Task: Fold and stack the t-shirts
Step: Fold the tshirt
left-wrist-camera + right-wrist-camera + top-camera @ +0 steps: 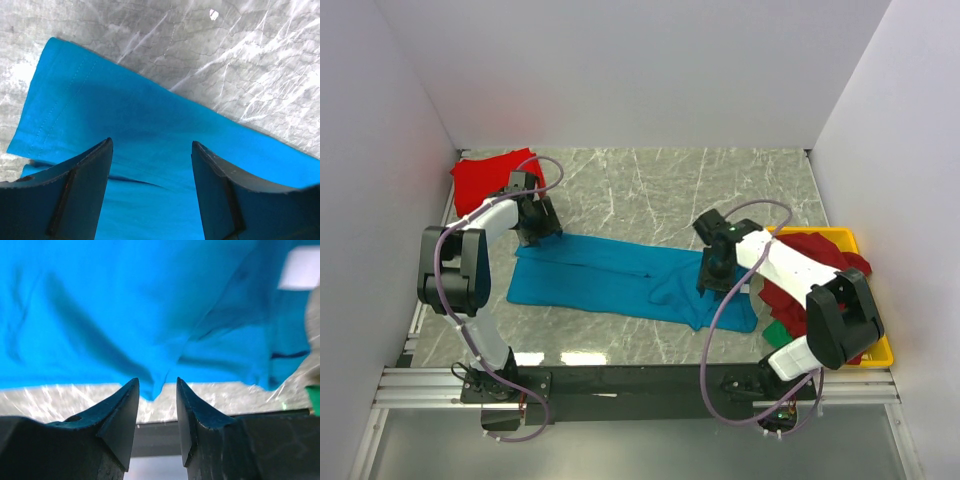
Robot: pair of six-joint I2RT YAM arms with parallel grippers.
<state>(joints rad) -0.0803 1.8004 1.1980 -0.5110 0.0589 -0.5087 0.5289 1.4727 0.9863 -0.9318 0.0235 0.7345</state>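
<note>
Your left claw (151,145) fills the bottom of its wrist view. Its two dark fingers (82,192) stand wide apart and it has hold of nothing. Directly under and ahead of it lies the teal-blue t-shirt (125,110), smooth here. A stitched hem runs along the edge off to the claw's left, and a fold line crosses just beneath the fingertips. Further out from the claw, past the cloth, you see the bare marble table (225,50).

Your right claw (156,382) is open only a little, with a narrow gap between the tips. A small point of the teal-blue cloth's edge dips into that gap, yet neither tip visibly presses it, so count it as not gripped. Ahead of this claw the cloth is rumpled, with deep creases. Just below the tips a strip of marble shows, then the black rail (155,435).

From above, the left claw (535,230) sits at the far left corner of the teal-blue t-shirt (610,275). The right claw (712,283) is at its bunched right end, and the cloth stretches between the two. Beyond the left claw, near the back left corner, lies a bright red t-shirt (490,178). On the right claw's outer side is the yellow tray (878,352), heaped with a dark red t-shirt (820,248) and a green t-shirt (775,333).
</note>
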